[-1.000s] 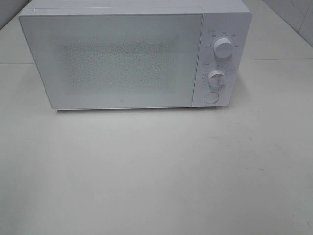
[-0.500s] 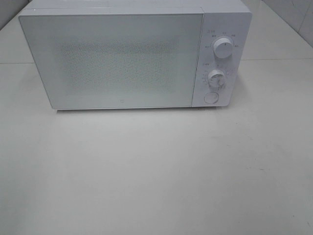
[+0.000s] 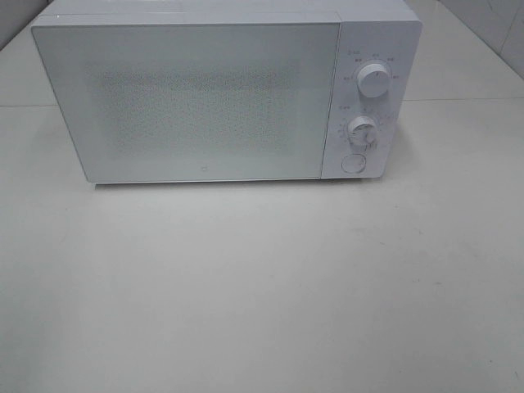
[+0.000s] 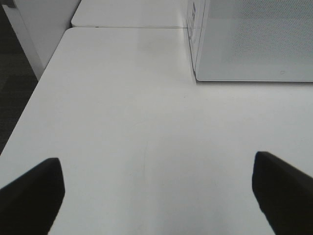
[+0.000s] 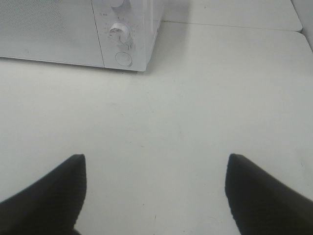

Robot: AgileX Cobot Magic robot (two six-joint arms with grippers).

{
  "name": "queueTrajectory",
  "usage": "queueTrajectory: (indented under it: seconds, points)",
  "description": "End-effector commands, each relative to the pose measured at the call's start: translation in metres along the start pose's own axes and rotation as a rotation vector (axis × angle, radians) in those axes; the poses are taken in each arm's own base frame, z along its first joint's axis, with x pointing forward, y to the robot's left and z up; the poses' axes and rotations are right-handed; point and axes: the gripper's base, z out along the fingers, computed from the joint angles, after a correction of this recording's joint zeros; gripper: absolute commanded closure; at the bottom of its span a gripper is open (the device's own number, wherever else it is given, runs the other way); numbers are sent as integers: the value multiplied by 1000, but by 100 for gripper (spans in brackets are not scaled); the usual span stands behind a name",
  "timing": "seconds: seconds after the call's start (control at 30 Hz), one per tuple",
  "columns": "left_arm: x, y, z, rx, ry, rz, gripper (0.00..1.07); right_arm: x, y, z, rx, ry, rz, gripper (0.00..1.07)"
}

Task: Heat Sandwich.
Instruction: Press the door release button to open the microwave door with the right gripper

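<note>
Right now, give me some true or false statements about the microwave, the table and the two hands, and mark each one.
1. The microwave door is shut. True.
2. A sandwich lies on the table in front of the microwave. False: no sandwich shows in any view.
3. The left hand is shut. False: it is open with nothing in it.
4. The right hand is open and empty. True.
5. The knobs sit left of the door. False: in the high view they sit right of it.
</note>
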Motion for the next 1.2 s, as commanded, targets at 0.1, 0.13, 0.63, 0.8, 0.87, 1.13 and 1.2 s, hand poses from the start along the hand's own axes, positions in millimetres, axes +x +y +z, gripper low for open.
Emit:
queueTrajectory:
  seconds: [0.1, 0.13, 0.63, 0.8, 0.87, 1.13, 1.2]
  points:
    - [2, 0, -3, -5, -31, -1, 9, -16, 1, 8, 9, -17, 11, 31]
    - [2, 0, -3, -5, -31, -1, 9, -23, 1, 14, 8, -17, 10, 31]
    - [2, 0, -3, -5, -31, -1, 9, -63, 7, 66, -6, -16, -1, 31]
    - [2, 0, -3, -5, -31, -1, 9, -72, 8, 83, -11, -19, -5, 31]
    - [2, 0, -3, -5, -31, -1, 9, -76, 9, 91, -13, -24, -6, 31]
    - [2, 0, -3, -5, -31, -1, 9, -84, 11, 117, -21, -29, -10, 31]
    - [2, 0, -3, -5, -31, -1, 9, -86, 13, 128, -28, -61, -10, 31]
